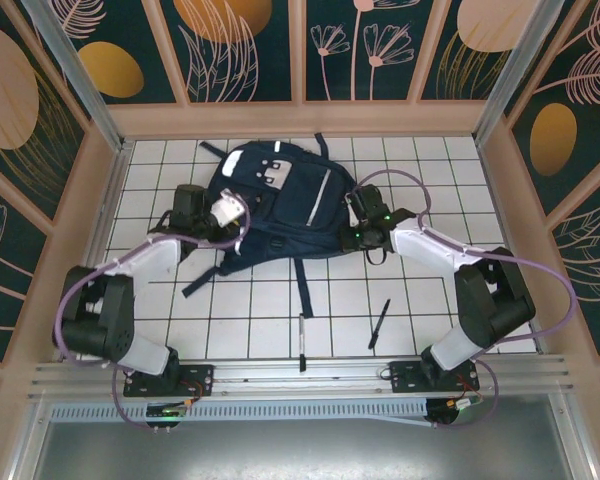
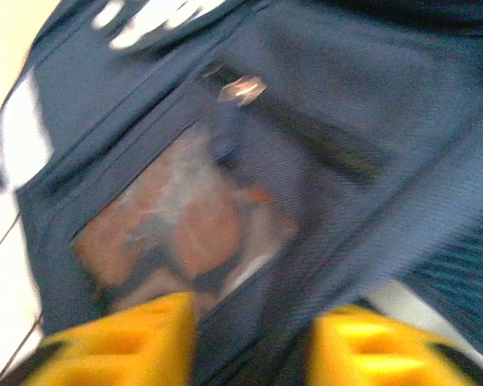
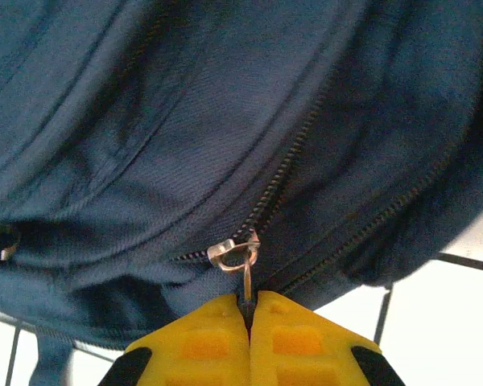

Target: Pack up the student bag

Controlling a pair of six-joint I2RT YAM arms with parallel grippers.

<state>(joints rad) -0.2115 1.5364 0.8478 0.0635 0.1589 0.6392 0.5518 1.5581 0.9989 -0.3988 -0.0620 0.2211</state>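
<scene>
Right fingers (image 3: 243, 315), btm centre, pinch zip pull (image 3: 235, 251) of student bag (image 3: 185, 121); zip (image 3: 286, 173) runs twd upper right, so you pull there. Left fingers (image 2: 185, 330) apart.

Backpack (image 1: 280, 205), navy-blue fabric, laid flat and front-up at the far middle of a white gridded table (image 1: 430, 300). White reflective stripes (image 1: 325, 197) and a white-grey patch (image 1: 265, 172) are carried on the front. Dark straps (image 1: 302, 280) are trailed toward the near edge. A mesh pocket (image 2: 185, 217) is seen blurred, and a metal zipper pull (image 3: 233, 251) is seen at the lower end of a zip.
</scene>
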